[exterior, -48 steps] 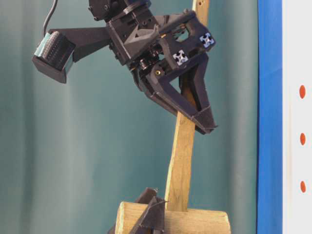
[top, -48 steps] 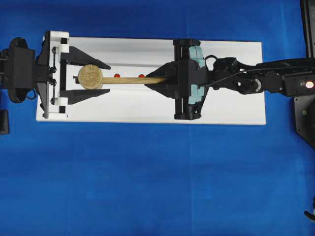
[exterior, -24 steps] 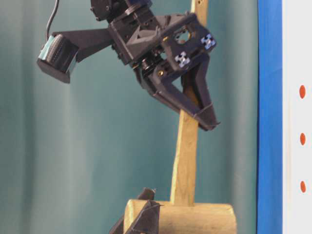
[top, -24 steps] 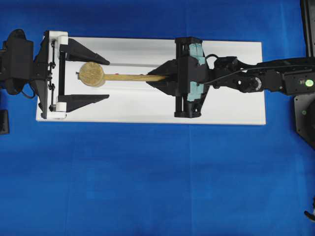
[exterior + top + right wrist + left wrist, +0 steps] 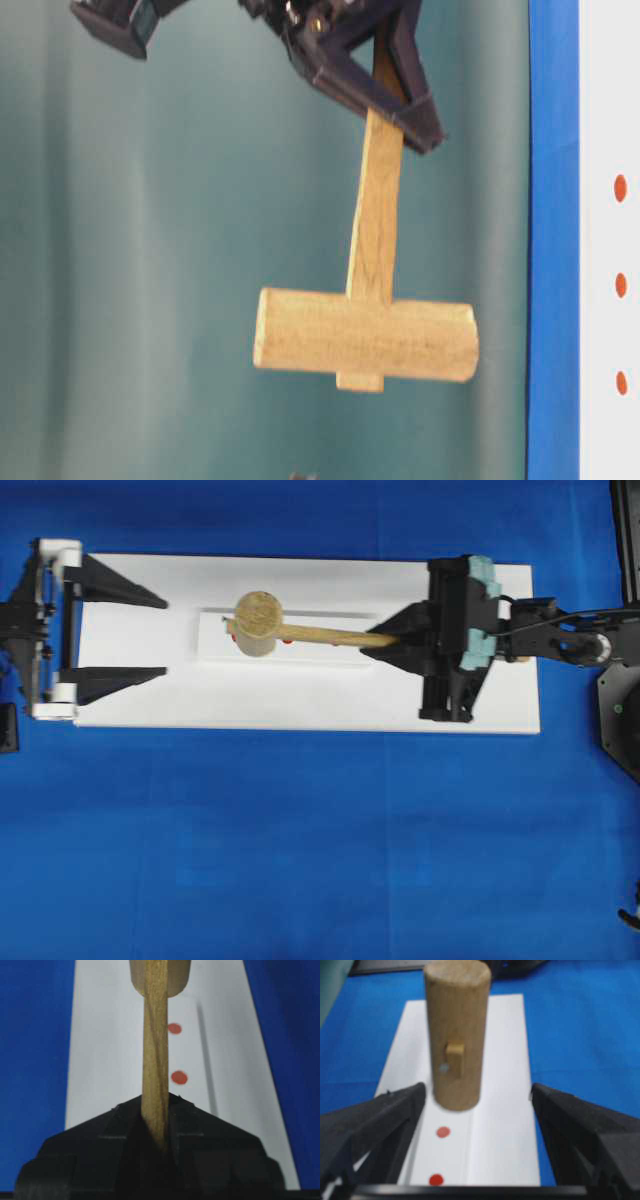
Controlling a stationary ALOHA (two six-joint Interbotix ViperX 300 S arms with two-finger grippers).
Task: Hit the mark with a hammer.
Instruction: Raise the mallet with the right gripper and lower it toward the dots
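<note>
Looking down from overhead, we see the right gripper (image 5: 392, 640) clamped tight on the handle of the hammer (image 5: 300, 633), carrying it above the white board (image 5: 300, 705). Its thick wooden head hangs over the board's middle, near the red dots (image 5: 443, 1132). Over at the board's left end, we find the left gripper (image 5: 158, 635) with jaws spread wide, holding nothing, well apart from the hammer. Blue cloth (image 5: 300, 850) lies all around.
</note>
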